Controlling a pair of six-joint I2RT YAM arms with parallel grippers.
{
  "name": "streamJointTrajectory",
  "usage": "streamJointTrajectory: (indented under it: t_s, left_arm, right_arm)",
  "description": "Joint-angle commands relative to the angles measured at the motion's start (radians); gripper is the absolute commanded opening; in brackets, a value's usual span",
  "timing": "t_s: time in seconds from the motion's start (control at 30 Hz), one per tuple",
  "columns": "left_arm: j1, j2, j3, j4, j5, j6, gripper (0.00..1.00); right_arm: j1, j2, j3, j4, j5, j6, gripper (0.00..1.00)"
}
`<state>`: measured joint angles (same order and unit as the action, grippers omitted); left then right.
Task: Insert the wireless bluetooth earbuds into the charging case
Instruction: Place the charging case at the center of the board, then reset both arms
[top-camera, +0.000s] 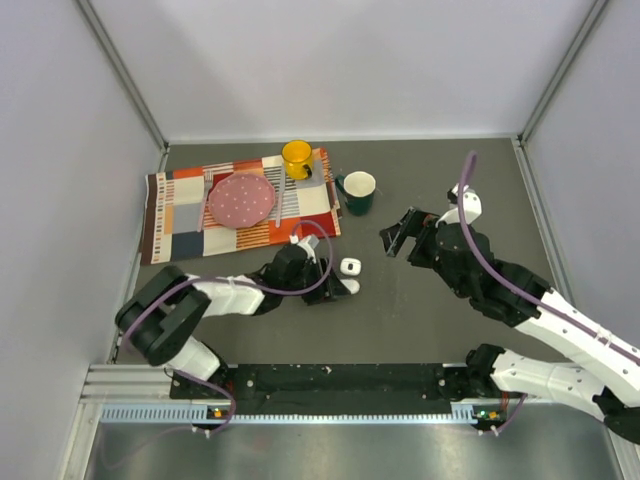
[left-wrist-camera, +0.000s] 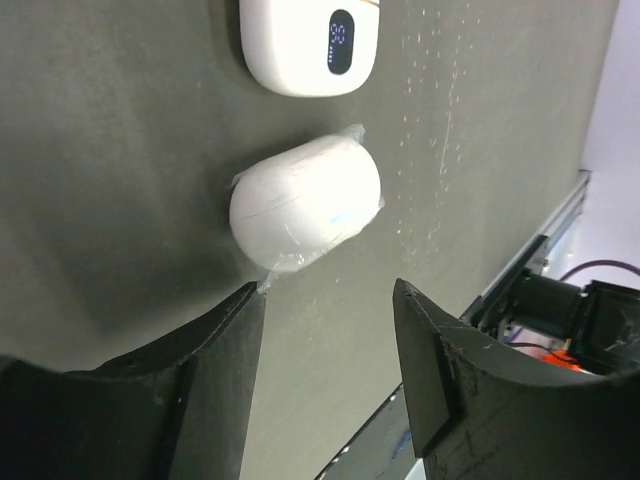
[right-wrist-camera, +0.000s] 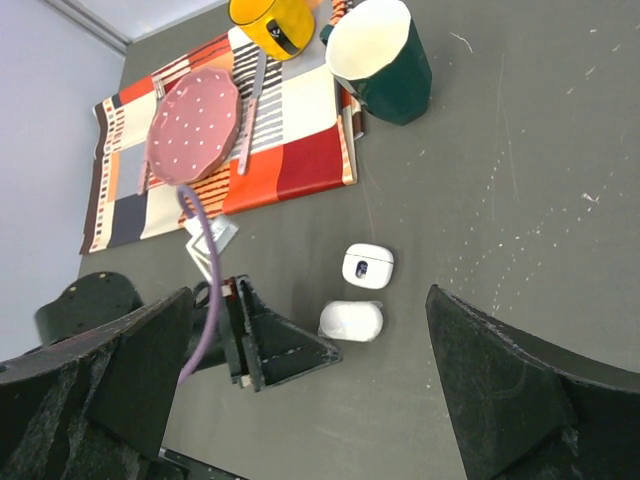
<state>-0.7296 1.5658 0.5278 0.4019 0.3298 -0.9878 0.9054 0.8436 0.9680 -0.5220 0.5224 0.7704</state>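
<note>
Left claw (left-wrist-camera: 328, 295): fingers spread apart, nothing between them, low over the dark table (left-wrist-camera: 120, 150). A white pebble-like object with scraps of clear film at its edges lies on the table just beyond the fingertips and in line with the gap; one film corner reaches almost to a fingertip. Directly past this object, farther from the claw, lies the charging case, white with a dark display (left-wrist-camera: 305, 45), just apart from the object. Right claw (top-camera: 393, 232): fingers spread wide, holding nothing, raised well apart from the case. Beyond the left claw lies a striped placemat (right-wrist-camera: 300, 150) bearing a pink plate (right-wrist-camera: 195, 125) and a yellow mug (right-wrist-camera: 270, 20); a green mug (right-wrist-camera: 385, 60) stands beside it.
</note>
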Motion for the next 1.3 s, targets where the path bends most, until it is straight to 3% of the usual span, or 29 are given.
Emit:
streamJointTrajectory:
  t_s: [0.0,0.2,0.23,0.27,0.3,0.47,0.6,0.67,0.87,1.03,1.27]
  left_arm:
    - [-0.024,-0.185,0.029,-0.265,-0.15,0.161,0.59]
    - [-0.033,-0.468,0.097,-0.559,-0.393,0.333,0.65]
    - [-0.031,-0.505,0.103,-0.571,-0.426,0.387,0.8]
    - [-0.031,-0.541,0.106,-0.572,-0.457,0.418,0.84]
    - [-0.033,-0.599,0.109,-0.571,-0.494,0.446,0.99]
    - [-0.031,-0.713,0.146,-0.567,-0.686,0.561,0.99]
    - [-0.031,-0.759,0.204,-0.611,-0.648,0.566,0.99]
    - [-0.031,-0.756,0.254,-0.674,-0.626,0.535,0.99]
    - [-0.031,-0.694,0.474,-0.885,-0.589,0.485,0.99]
    - [-0.031,-0.768,0.436,-0.876,-0.701,0.503,0.99]
    - [-0.03,-0.868,0.4,-0.891,-0.841,0.551,0.99]
  right_arm:
    - [-0.014,0.006,0.006,0.022,0.018,-0.014,0.99]
    - [-0.039,0.003,0.02,0.019,0.033,-0.062,0.99]
    - [-0.043,0.0,0.02,0.02,0.036,-0.083,0.99]
    - [-0.052,0.0,0.02,0.02,0.045,-0.095,0.99]
    - [-0.065,0.002,0.018,0.019,0.044,-0.111,0.99]
    - [-0.216,0.061,0.026,0.002,-0.08,-0.232,0.99]
    - [-0.509,0.129,0.011,0.002,-0.31,-0.226,0.99]
    - [-0.572,0.173,0.002,0.002,-0.363,-0.226,0.99]
    - [-0.632,0.259,-0.014,0.014,-0.208,-0.27,0.99]
    - [-0.639,0.265,-0.073,0.175,-0.077,-0.289,0.99]
    - [-0.639,0.215,-0.303,0.427,0.151,-0.398,0.99]
